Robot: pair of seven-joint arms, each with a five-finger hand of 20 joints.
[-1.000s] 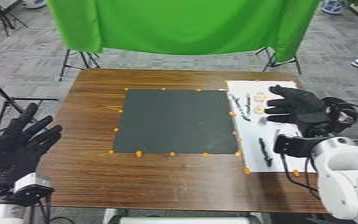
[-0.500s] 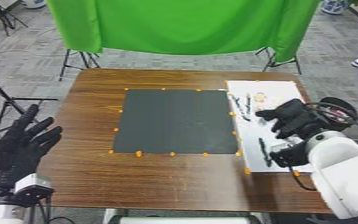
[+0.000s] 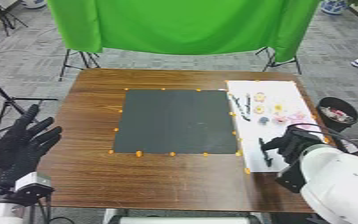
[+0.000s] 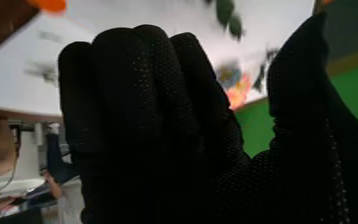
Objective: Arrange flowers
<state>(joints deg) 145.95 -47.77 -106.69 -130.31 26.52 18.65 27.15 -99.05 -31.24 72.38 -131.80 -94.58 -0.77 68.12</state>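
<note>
Green cloth [image 3: 184,25] is hanging beyond the 12 o'clock edge of the wooden table [image 3: 175,182], where a dark board [image 3: 175,120] is lying in the middle and a white sheet [image 3: 278,86] is lying at 3 o'clock. The right hand [image 3: 293,143], earlier reaching over the sheet's 2 o'clock side, is now hovering toward its 5 o'clock end, having come nearer the robot. Its fingers are curling inward and lying close together, the thumb standing apart, with nothing held. Near them, a leafy stem [image 3: 267,156] is lying toward the sheet's 6 o'clock end, keeping its earlier spot. Pink flowers [image 3: 298,118], hidden under the hand before, are now showing toward 3 o'clock on the sheet, and a dark bin [image 3: 335,125] is standing uncovered just past that edge. At the table's 8 o'clock, the left hand [image 3: 14,150] is staying put, fingers spread, holding nothing.
</note>
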